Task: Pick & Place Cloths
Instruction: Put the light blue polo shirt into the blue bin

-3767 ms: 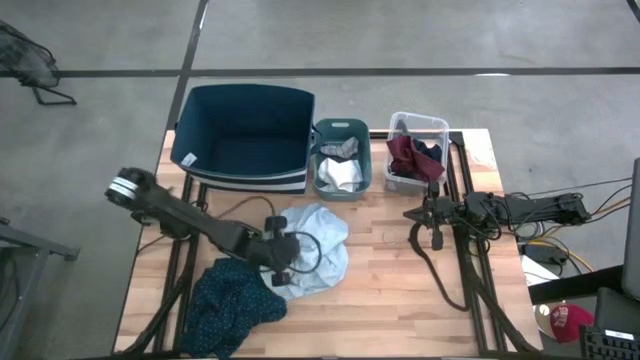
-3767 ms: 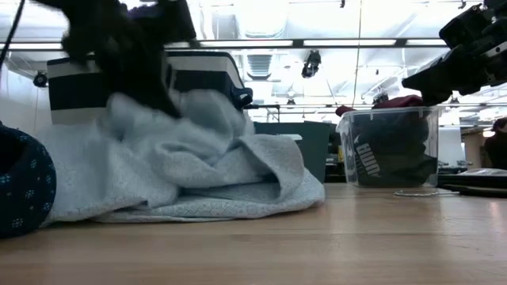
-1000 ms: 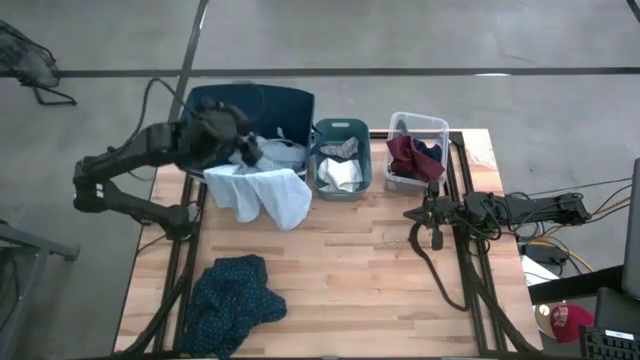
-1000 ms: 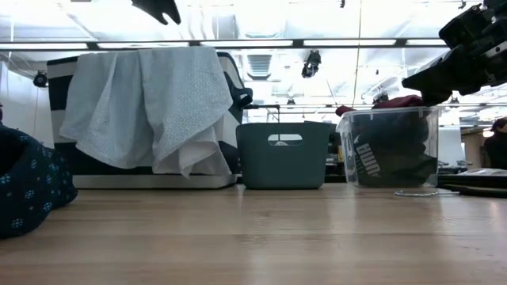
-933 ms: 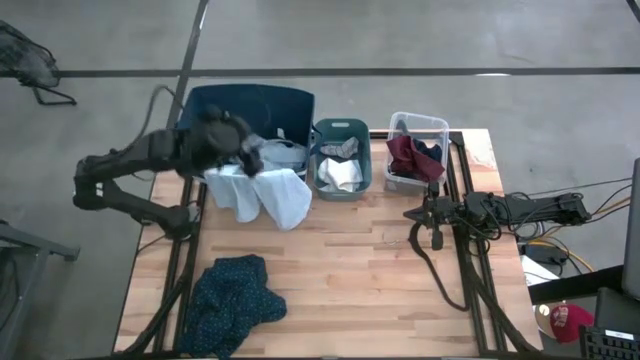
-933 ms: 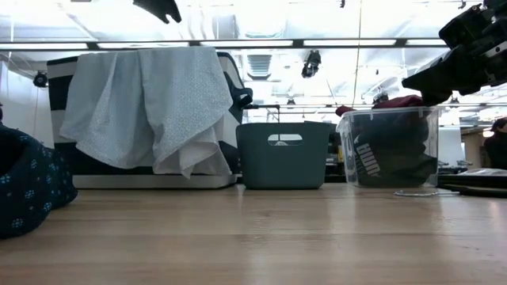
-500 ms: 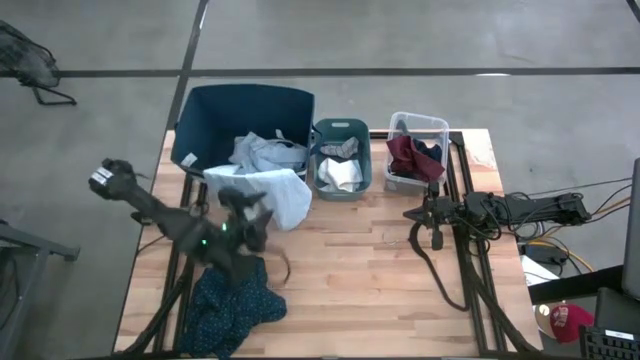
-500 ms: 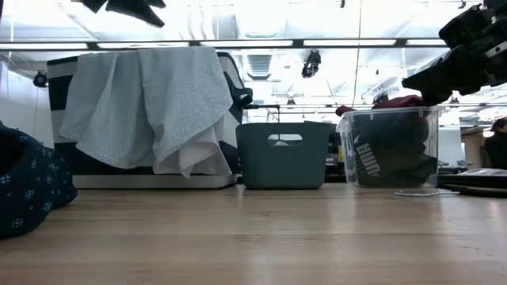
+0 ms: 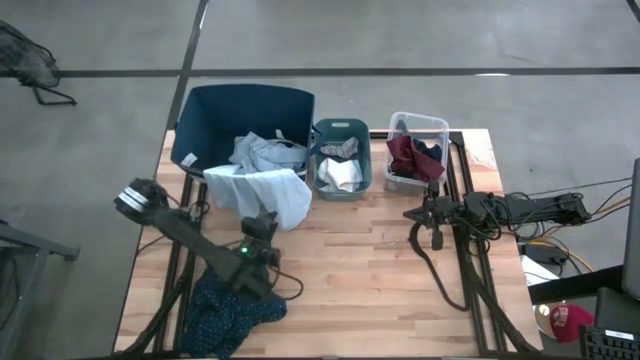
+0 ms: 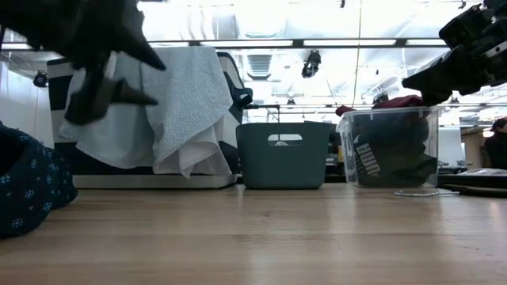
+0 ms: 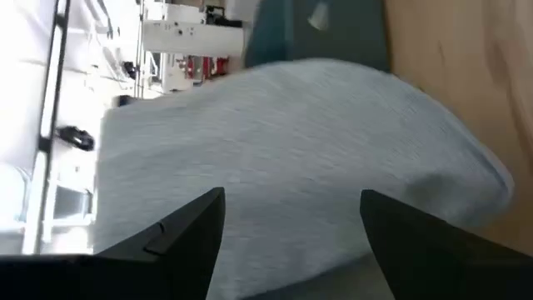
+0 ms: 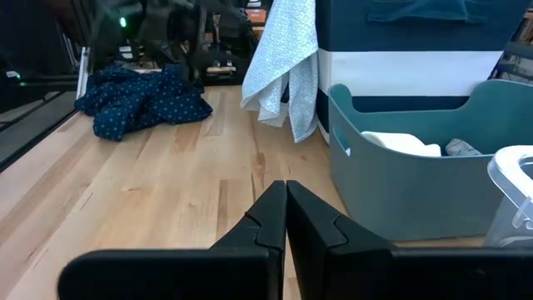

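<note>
A pale blue-grey cloth (image 9: 262, 192) hangs over the near rim of the large blue bin (image 9: 215, 115), part of it inside and its loose end just above the table (image 10: 178, 111). A dark teal patterned cloth (image 9: 232, 312) lies bunched at the table's near left (image 10: 24, 190). My left gripper (image 9: 265, 224) hovers open just in front of the hanging cloth and beyond the teal cloth, its fingers pointing at the pale fabric (image 11: 291, 167) and touching nothing. My right gripper (image 9: 436, 238) waits shut at the table's right side (image 12: 286, 200).
A small teal bin (image 9: 341, 178) with white and grey cloths stands right of the blue bin. Right of that, a clear bin (image 9: 417, 125) holds maroon and dark pieces. Bare wood (image 9: 350, 265) lies between the arms.
My left gripper has risen and moved toward the large blue bin, rolling its wrist, and has opened; it now faces the hanging pale cloth. The pale cloth has moved from the table onto the bin's rim.
</note>
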Robot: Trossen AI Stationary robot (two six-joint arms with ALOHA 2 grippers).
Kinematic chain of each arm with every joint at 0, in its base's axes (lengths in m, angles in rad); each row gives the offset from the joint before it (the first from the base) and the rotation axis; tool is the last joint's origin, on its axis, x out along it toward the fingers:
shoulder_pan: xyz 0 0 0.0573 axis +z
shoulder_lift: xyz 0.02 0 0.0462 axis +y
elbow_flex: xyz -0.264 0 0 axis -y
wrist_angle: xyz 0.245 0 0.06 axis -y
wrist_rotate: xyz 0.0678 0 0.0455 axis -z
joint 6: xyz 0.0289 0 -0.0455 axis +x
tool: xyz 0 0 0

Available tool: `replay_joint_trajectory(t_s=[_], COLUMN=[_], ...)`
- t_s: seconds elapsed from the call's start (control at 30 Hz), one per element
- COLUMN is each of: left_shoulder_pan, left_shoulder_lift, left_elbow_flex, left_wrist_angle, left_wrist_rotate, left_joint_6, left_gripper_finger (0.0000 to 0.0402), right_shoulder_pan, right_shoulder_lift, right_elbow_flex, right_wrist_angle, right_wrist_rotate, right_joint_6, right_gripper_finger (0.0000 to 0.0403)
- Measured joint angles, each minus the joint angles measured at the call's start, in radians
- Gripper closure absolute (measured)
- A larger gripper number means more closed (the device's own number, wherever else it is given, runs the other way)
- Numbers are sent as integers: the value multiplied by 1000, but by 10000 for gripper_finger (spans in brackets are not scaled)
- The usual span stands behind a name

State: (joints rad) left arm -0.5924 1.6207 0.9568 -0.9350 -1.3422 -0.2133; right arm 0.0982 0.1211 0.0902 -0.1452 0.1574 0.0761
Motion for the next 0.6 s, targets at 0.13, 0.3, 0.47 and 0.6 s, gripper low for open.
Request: replay_joint_trajectory(t_s=[0.13, 0.3, 0.47, 0.6], left_shoulder_pan=[46, 131, 209, 246], left_shoulder_lift=[74, 147, 199, 202], left_elbow_flex=[-13, -13, -5, 25], left_wrist_angle=[-1, 0, 2, 10], left_wrist_rotate=[1, -33, -161, -137], left_joint_6=[3, 130, 241, 242], left_gripper_finger=[118, 118, 122, 170], right_shoulder_pan=[0, 0, 0, 0], right_shoulder_lift=[0, 0, 0, 0], right_elbow_flex=[0, 0, 0, 0], right_wrist_angle=[0, 0, 0, 0], right_wrist_rotate=[0, 0, 0, 0], right_joint_6=[1, 0, 0, 1], right_gripper_finger=[394, 394, 394, 394])
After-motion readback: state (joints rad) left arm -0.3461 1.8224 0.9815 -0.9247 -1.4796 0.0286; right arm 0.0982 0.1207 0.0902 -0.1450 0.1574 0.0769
